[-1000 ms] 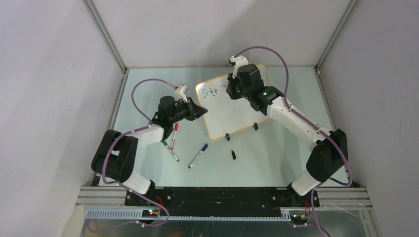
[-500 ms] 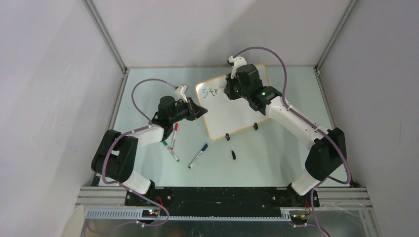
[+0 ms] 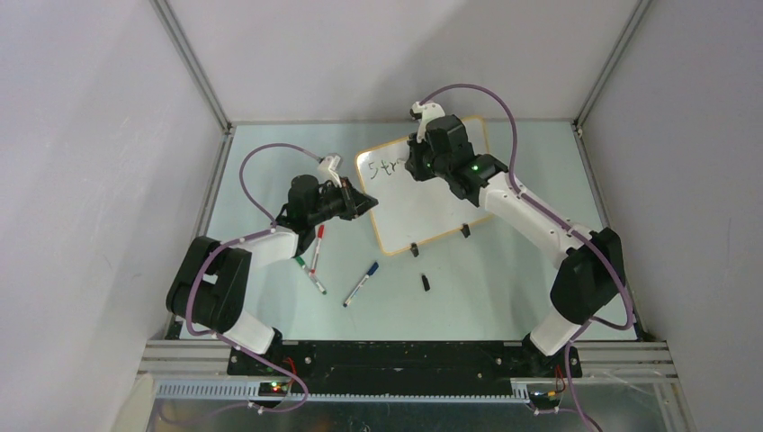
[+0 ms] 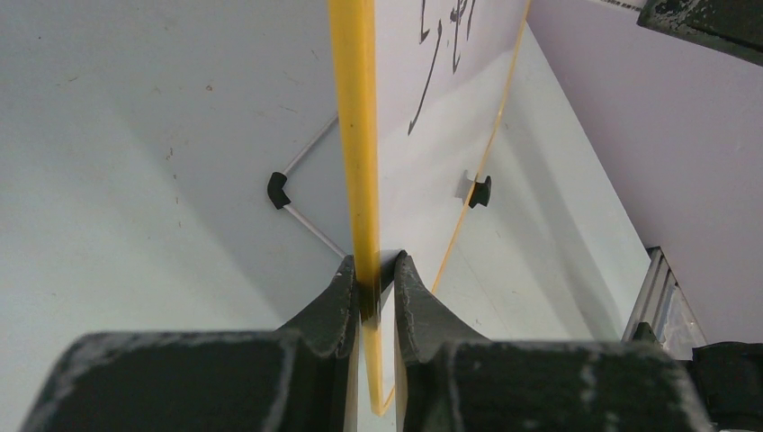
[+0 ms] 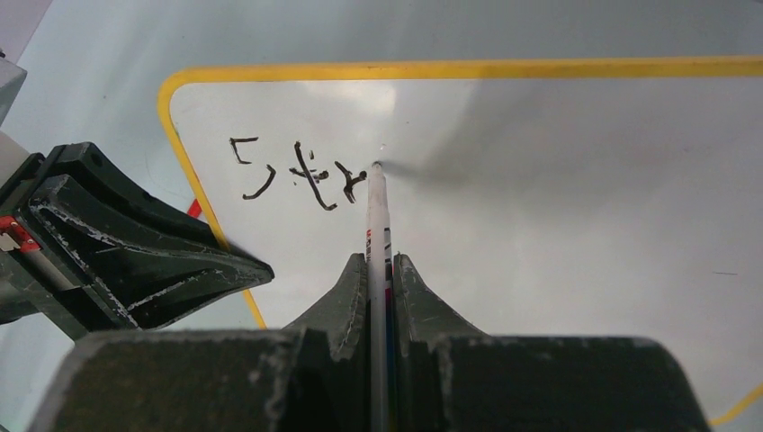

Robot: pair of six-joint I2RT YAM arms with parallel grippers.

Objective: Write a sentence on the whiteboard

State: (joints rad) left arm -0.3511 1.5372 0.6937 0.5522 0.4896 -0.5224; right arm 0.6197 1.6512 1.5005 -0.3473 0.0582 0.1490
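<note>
The whiteboard [image 3: 427, 202] lies tilted at the middle back, white with a yellow rim [image 4: 355, 135]. My left gripper [image 3: 367, 203] [image 4: 372, 270] is shut on its left edge. Black lettering, the start of the sentence [image 3: 385, 168] [image 5: 301, 175], sits in the board's upper left corner. My right gripper [image 3: 416, 167] [image 5: 379, 265] is shut on a white marker [image 5: 375, 211]. The marker's tip touches the board just right of the last letter. The left gripper's fingers [image 5: 135, 243] also show in the right wrist view.
Loose markers lie on the table in front of the left arm: red [image 3: 318, 241], green-capped [image 3: 309, 274], blue [image 3: 361, 283]. A small black cap [image 3: 425, 282] lies nearer the middle. Two black clip feet [image 3: 414, 249] [image 3: 464, 230] sit on the board's near edge.
The right gripper has shifted slightly left and back over the board, and the lettering has grown by a stroke. The left arm has not moved.
</note>
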